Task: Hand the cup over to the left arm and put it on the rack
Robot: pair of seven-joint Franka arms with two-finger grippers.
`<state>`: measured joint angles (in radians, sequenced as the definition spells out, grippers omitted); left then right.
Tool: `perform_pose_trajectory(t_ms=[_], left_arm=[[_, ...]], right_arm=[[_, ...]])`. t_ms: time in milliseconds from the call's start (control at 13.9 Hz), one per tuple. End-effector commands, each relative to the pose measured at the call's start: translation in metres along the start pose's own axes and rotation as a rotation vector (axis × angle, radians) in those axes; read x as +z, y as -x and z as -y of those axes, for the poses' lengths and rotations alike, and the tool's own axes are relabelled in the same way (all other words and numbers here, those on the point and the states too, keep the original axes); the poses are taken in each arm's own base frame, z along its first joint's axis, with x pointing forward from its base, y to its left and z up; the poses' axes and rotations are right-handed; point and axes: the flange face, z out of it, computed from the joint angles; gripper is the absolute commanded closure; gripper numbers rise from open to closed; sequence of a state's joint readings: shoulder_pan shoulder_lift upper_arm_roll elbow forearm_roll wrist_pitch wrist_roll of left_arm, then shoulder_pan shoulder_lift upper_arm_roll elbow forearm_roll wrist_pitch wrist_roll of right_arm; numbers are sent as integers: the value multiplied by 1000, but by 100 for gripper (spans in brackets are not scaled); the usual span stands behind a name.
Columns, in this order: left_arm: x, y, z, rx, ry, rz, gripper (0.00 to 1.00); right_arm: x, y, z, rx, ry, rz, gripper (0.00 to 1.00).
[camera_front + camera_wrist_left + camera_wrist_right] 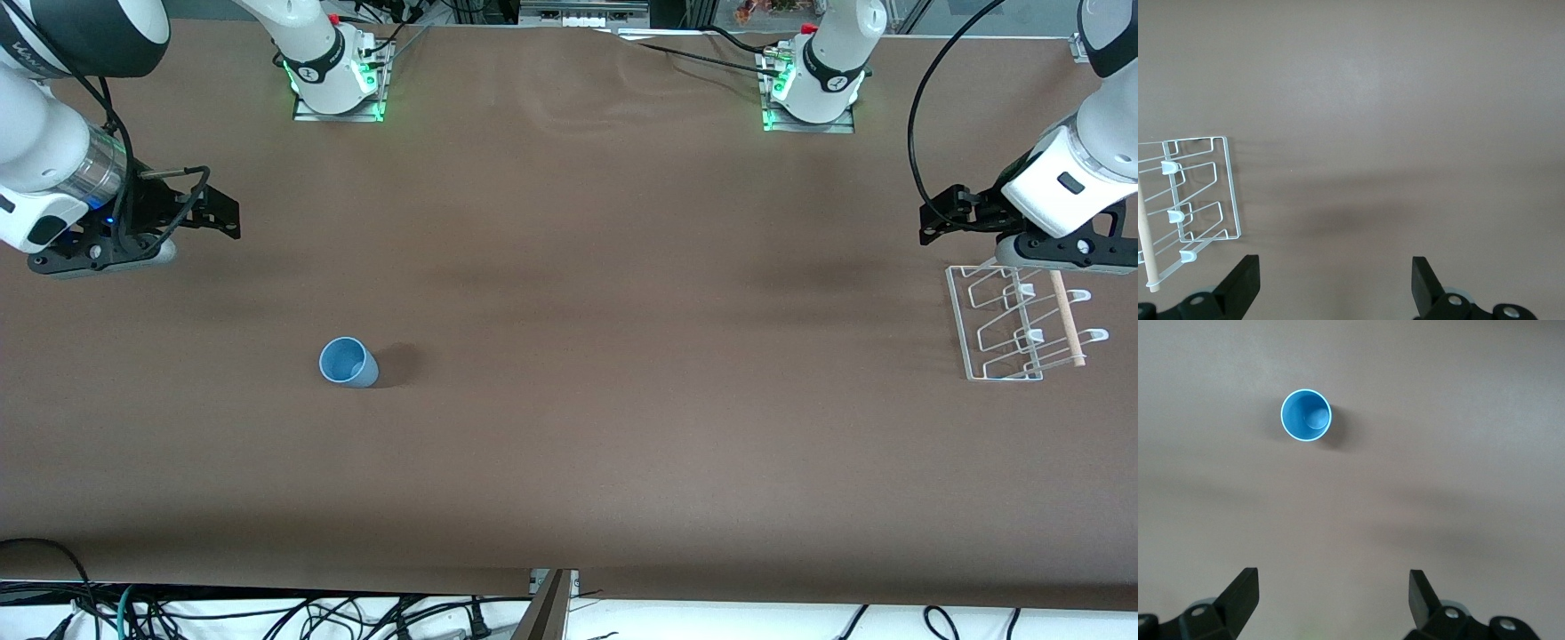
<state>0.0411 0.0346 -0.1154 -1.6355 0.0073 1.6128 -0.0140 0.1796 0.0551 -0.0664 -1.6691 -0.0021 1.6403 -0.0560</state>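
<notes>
The light-blue cup stands upright on the brown table, mouth up, toward the right arm's end. It also shows in the right wrist view, well clear of the fingers. My right gripper hangs open and empty over bare table at the right arm's end; its open fingers frame bare table in its wrist view. My left gripper is open and empty over the table beside the white wire rack. The left wrist view shows the rack off to one side.
The rack has a light wooden rod along its side and lies at the left arm's end of the table. The two arm bases stand along the table's farthest edge. Cables hang below the table's nearest edge.
</notes>
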Motion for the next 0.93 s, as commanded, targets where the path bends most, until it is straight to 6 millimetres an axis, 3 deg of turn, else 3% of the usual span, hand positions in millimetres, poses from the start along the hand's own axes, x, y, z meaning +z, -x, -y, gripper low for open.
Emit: perform_pose_trajectory(t_ms=[0, 861], left_arm=[[-8, 2, -1, -9, 13, 0, 0], [-8, 3, 1, -12, 13, 3, 0]], right_arm=[[-4, -1, 0, 11, -16, -11, 1], [-11, -1, 4, 6, -16, -20, 1]])
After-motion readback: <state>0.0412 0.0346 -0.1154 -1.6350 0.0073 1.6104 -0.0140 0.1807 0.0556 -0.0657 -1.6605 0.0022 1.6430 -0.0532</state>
